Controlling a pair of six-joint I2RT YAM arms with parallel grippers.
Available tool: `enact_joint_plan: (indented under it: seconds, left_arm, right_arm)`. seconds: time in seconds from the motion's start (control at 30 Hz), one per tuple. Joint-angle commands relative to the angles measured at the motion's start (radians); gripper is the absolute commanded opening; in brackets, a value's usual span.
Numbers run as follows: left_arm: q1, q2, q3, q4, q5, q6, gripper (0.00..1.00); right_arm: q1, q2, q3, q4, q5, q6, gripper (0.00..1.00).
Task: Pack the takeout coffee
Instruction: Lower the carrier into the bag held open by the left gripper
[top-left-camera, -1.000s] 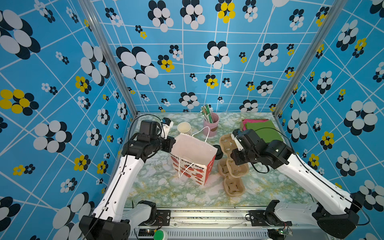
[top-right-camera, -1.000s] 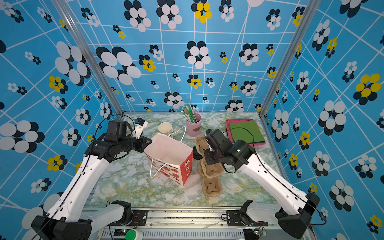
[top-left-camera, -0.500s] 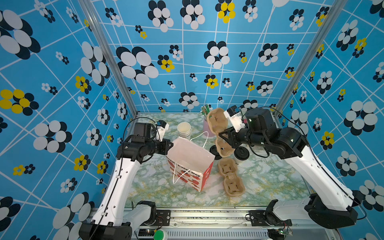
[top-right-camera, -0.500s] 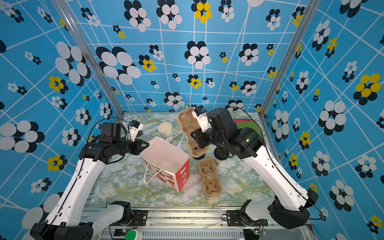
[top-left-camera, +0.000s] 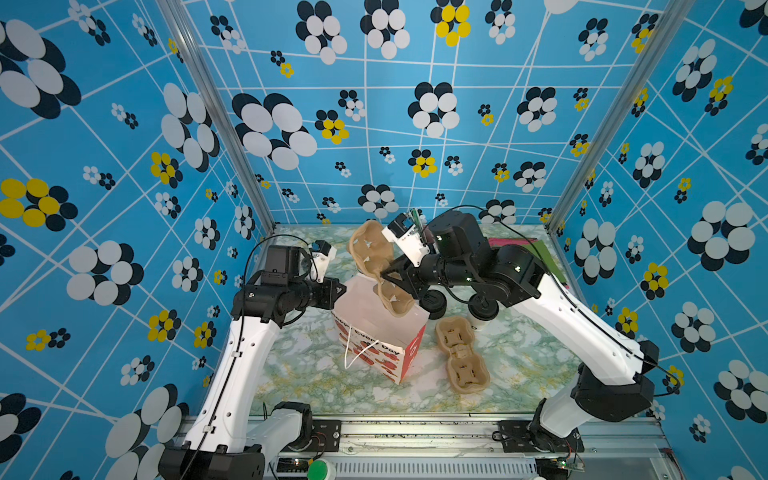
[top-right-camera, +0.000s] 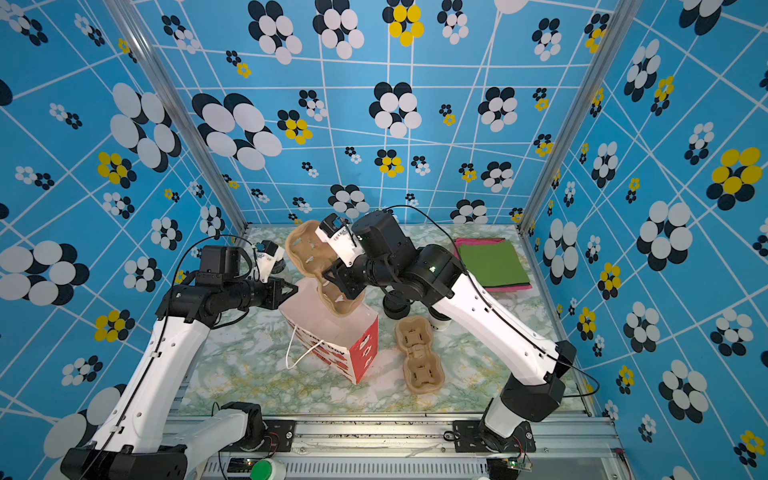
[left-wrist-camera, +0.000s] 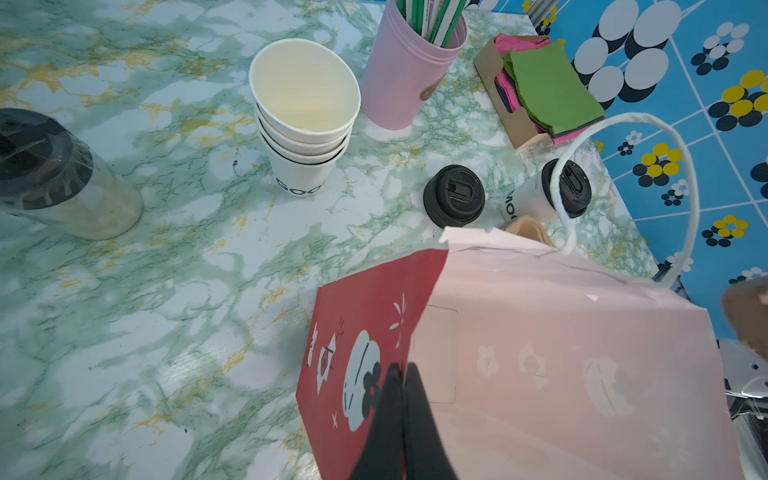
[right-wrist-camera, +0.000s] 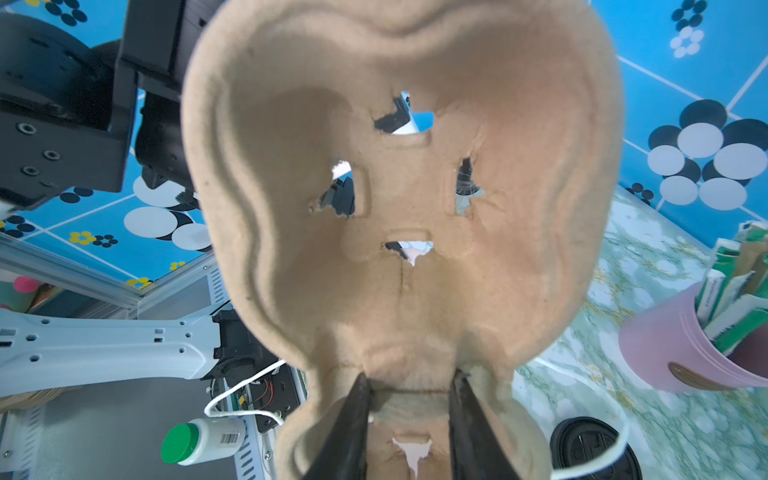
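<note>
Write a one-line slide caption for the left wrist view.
Left gripper pinches the paper bag at its rim; the takeout coffee sits beyond.

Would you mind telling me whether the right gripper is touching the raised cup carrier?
Touching. The right wrist view shows the right gripper with both jaws pressed against the narrow waist of the cup carrier.

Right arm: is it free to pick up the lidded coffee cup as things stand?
Probably not yet. The right gripper is clamped on the cardboard cup carrier, holding it tilted over the paper bag, so its jaws are taken. The takeout coffee stands upright on the table beneath that arm.
</note>
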Motion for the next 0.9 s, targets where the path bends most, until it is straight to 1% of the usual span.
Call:
enact_joint_plan:
  seconds: [0.0,0.43,0.67,0.87]
  left_arm:
    - [0.013,-0.025,-0.01,0.016,0.02,-0.008,0.0]
    - [0.026,-0.033,-0.026,0.032,0.025,-0.005,0.0]
    - [0.033,-0.037,-0.035,0.042,0.016,-0.007,0.0]
    - [0.039,-0.042,-0.033,0.04,-0.014,-0.004,0.0]
  right_arm:
    - [0.024,0.028,0.031,0.007,0.006,-0.021,0.27]
    - [0.039,0.105,0.006,-0.026,0.025,-0.012,0.27]
    - [0.04,0.098,-0.048,-0.04,0.034,-0.015,0.28]
    - [0.038,0.069,-0.113,-0.042,0.029,-0.014,0.28]
